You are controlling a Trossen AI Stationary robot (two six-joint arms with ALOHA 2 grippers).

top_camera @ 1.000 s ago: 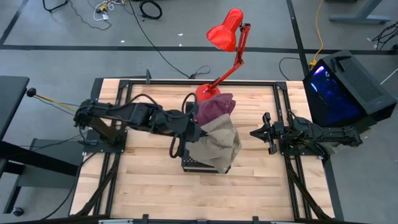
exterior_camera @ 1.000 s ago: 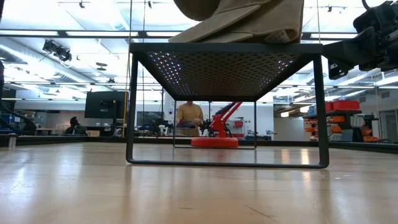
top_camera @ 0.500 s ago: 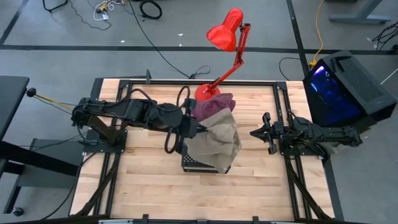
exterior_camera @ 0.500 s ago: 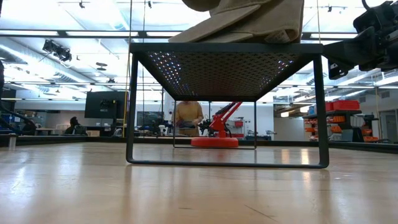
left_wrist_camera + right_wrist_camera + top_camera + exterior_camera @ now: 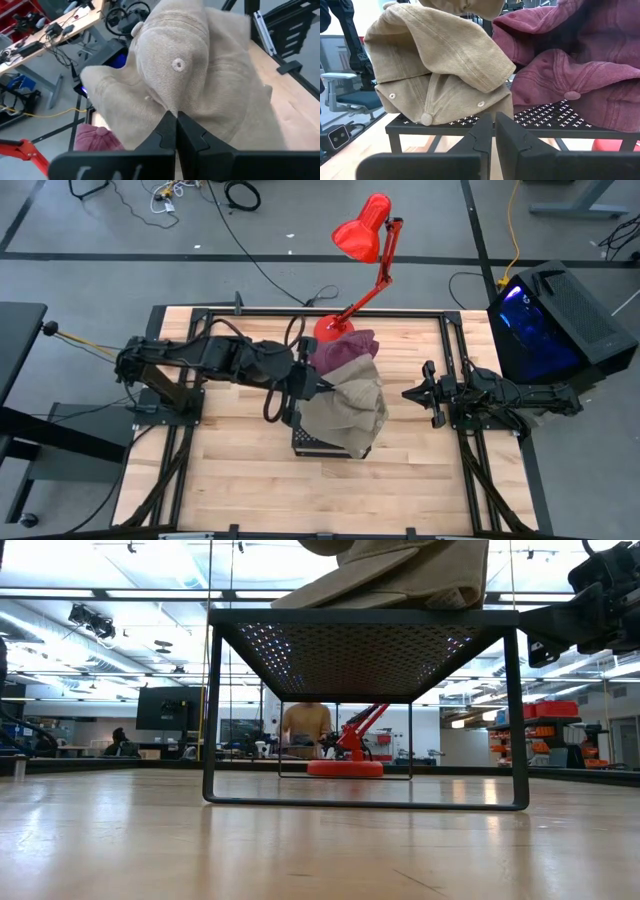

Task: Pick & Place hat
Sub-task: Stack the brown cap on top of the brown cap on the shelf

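Fingers of left gripper pinched on tan hat over rack; raised slightly.

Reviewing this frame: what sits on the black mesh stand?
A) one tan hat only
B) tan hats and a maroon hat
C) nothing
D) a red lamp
B: the right wrist view shows tan hats beside a maroon hat on the black mesh stand.
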